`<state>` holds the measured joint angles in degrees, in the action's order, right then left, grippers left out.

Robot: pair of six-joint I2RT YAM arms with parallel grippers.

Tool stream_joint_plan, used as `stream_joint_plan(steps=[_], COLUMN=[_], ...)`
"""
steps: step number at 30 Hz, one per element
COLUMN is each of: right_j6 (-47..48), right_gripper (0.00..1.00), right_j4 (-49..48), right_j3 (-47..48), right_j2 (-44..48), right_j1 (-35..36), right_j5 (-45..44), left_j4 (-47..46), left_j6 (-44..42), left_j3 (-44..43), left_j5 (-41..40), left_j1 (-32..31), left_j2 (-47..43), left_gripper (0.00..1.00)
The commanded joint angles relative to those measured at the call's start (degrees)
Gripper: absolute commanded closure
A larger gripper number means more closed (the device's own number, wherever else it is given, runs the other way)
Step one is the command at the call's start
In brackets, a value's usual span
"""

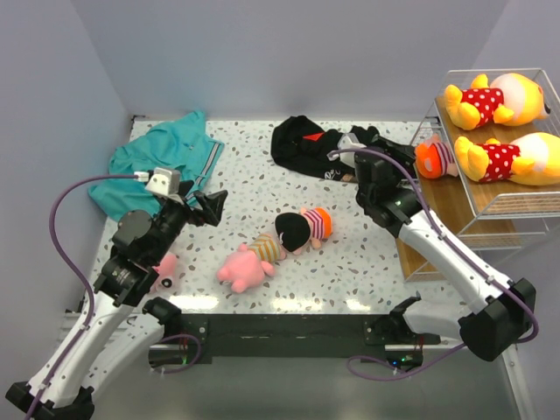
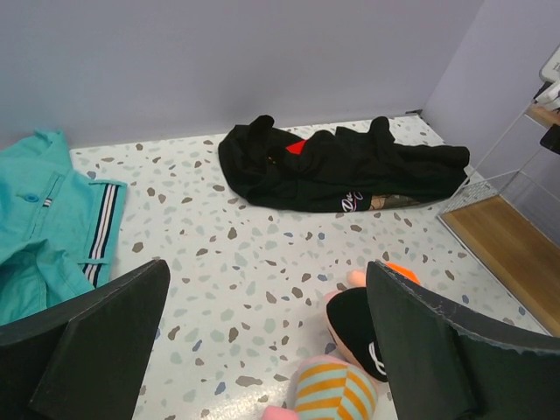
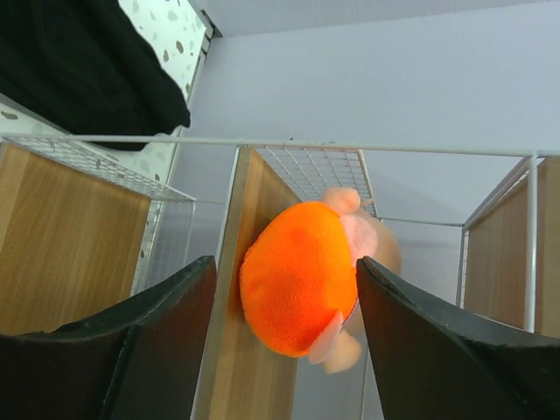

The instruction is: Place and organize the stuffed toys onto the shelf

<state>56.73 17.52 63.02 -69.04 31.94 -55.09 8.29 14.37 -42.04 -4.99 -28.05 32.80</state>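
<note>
Now, with your right claw (image 3: 285,267) parted around the orange doll (image 1: 433,157) at the desk-side edge of the shelf (image 1: 437,206) and your left claw (image 2: 267,280) wide open, pinch the soft, light-looking striped doll (image 1: 302,227) mid-desk (image 1: 350,271) around its torso.

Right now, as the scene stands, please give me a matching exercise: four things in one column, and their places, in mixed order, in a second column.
Things:
1. teal shirt
2. black garment
3. yellow bears
4. black-haired doll

Places:
A. lying on the shelf
B. middle of the table
C. far left corner of the table
D. far side of the table, between the shirt and the shelf

Pairs: 1-C, 2-D, 3-A, 4-B
</note>
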Motion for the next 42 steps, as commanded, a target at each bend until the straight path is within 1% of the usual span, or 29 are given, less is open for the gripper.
stream_joint_plan(steps=[1,2,3,5,6,9,11,16,22,25,28,29,31,32,33,34,35,37,38,39,40,41,42], right_j6=[0.31,0.22,0.14,0.49,0.14,-0.13,0.31,-0.92,-1.36,-4.08,-7.67,-10.64,-14.43,-18.80,-21.28,-24.01,-29.52,-35.08,-40.07,-42.38,-44.23,-47.82,-49.42], right_gripper=[0.39,0.43,0.52,0.59,0.65,0.66,0.66,0.66,0.66,0.64,0.56,0.52,0.48,0.45,0.44,0.42,0.41,0.39,0.35,0.32,0.30,0.26,0.24], right_j4=[1.37,2.16,2.26,-0.18,-0.81,0.76,-0.63,-1.17,-0.73,2.78,8.92,10.76,15.16,16.22,17.71,18.33,18.95,19.48,19.40,17.92,16.68,15.02,11.52], right_j3=[3.95,3.86,3.51,1.93,1.67,2.80,2.89,3.77,4.30,6.93,11.23,12.46,15.63,16.51,18.00,18.79,20.11,20.21,18.55,16.97,15.04,10.50,8.19], right_j2=[0.04,0.13,0.22,0.04,-0.57,-2.50,-2.60,-2.24,-2.77,-2.42,-2.77,-3.03,-3.56,-3.65,-3.82,-4.00,-4.35,-4.00,-2.78,-1.81,-0.76,0.82,3.53], right_j1=[0.40,0.40,0.23,-0.91,-2.66,-4.86,-5.57,-8.30,-8.57,-7.25,-2.52,0.81,3.90,6.53,7.77,8.65,9.88,10.77,11.29,11.39,11.39,11.47,11.39], right_j5=[2.78,3.75,4.46,5.87,5.70,3.07,1.84,2.88,4.38,6.48,10.34,11.75,16.74,18.42,19.83,23.59,25.97,31.68,39.19,43.97,47.84,53.19,54.55], left_j4=[-1.44,-1.35,-1.18,-1.18,-1.26,-1.00,-1.09,-1.17,-1.26,-1.44,-1.27,-1.00,0.14,0.66,1.89,2.34,2.86,4.53,5.67,6.72,8.21,11.97,13.49], left_j6=[0.39,0.39,0.39,0.31,0.39,0.39,0.39,0.39,0.39,0.57,0.66,1.01,1.97,3.89,4.95,5.84,7.24,8.04,7.78,7.08,6.38,5.68,5.23], left_j3=[-1.46,-1.46,-1.46,-1.38,-1.38,-1.46,-1.46,-1.38,-1.38,-1.38,-1.29,-1.46,-1.81,-2.34,-2.60,-2.87,-3.22,-3.83,-4.19,-4.80,-6.89,-8.13,-9.27], left_j5=[-0.98,-1.16,-1.33,-1.33,-1.33,-1.25,-1.25,-1.16,-0.37,-0.45,-0.80,-1.50,-2.73,-4.31,-4.84,-5.11,-5.29,-5.38,-5.03,-4.76,-4.94,-6.85,-7.74], left_j1=[-0.16,-0.16,-0.16,-0.16,-0.16,-0.16,-0.16,-0.16,-0.16,-0.16,-0.16,-0.16,-0.16,-0.16,-0.16,-0.16,-0.25,-0.16,-0.16,-0.16,-0.16,-0.16,-0.16], left_j2=[-0.36,-0.54,-0.63,-0.80,-0.80,-0.72,-0.89,-0.63,-0.45,-0.19,0.60,0.95,2.26,2.79,3.32,4.46,4.90,6.92,7.80,10.07,11.49,12.89,15.60], left_gripper=[0.00,0.00,0.00,0.00,0.00,0.00,0.00,0.00,0.00,0.00,0.00,0.00,0.01,0.01,0.02,0.02,0.02,0.02,0.02,0.02,0.02,0.02,0.02])
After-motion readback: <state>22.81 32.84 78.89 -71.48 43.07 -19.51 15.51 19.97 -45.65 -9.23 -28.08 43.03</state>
